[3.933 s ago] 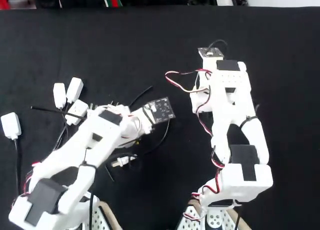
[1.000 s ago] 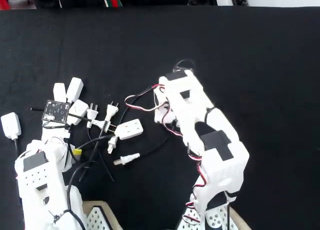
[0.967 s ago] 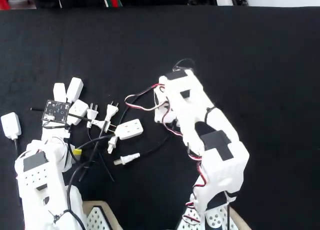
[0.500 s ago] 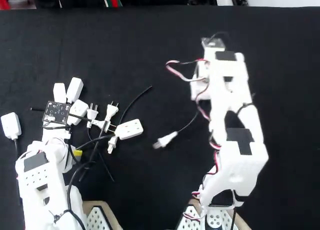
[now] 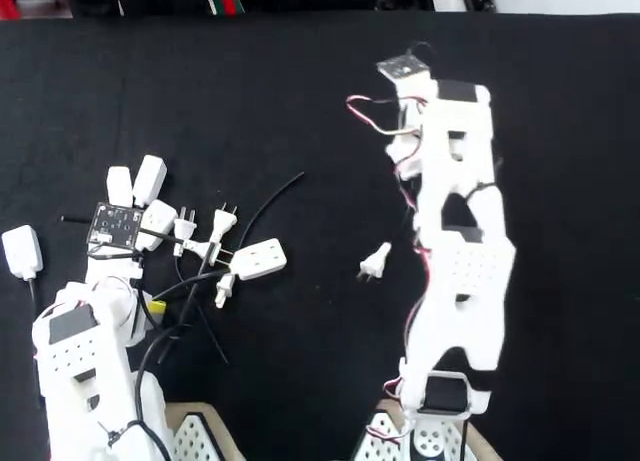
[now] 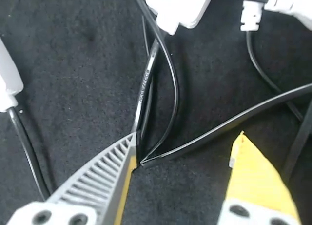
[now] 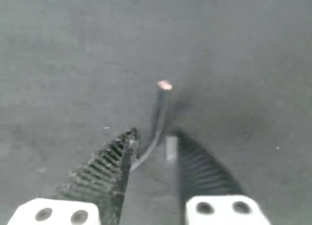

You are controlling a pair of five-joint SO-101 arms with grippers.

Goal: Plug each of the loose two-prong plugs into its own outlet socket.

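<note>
Several white outlet sockets lie at the table's left, among them one (image 5: 150, 176) at the back of the group and one (image 5: 260, 259) by the tangle of black cables. Four plugs (image 5: 185, 226) (image 5: 222, 221) lie among those cables. One white plug (image 5: 375, 263) lies alone mid-table; its black cable (image 7: 158, 115) runs under the right arm (image 5: 455, 181). My right gripper (image 7: 151, 142) is slightly open over that cable near its bare end, far up the table. My left gripper (image 6: 183, 154) is open low over black cables (image 6: 146, 88), just short of a white socket (image 6: 178, 10).
The table is covered in black cloth (image 5: 560, 101), bare on its right side and along the back. A lone white socket (image 5: 22, 251) with its own cable lies at the far left edge. The arms' bases stand at the near edge.
The right arm has stretched farther away across the table, dragging the single plug by its cable out of the pile and to the right. The left arm has moved to the left.
</note>
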